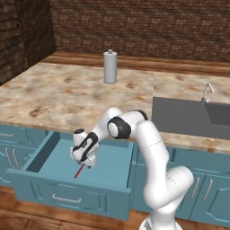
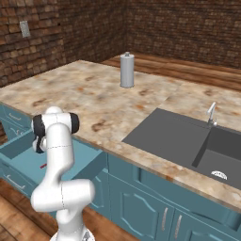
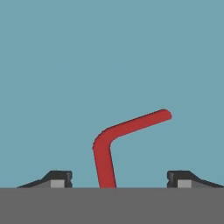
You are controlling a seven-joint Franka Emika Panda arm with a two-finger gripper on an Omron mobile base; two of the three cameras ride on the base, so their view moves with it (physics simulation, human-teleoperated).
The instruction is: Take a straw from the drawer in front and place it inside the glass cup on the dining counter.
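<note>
Down between the gripper (image 3: 118, 181) fingertips, straw (image 3: 109, 146) bend.

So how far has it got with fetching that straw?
The drawer already stands open, so that step looks done. Right now the gripper is down inside it, its jaws apart on either side of the red straw, which lies on the drawer floor, not yet gripped. Grasping it, lifting it and carrying it to a cup are all left.
</note>
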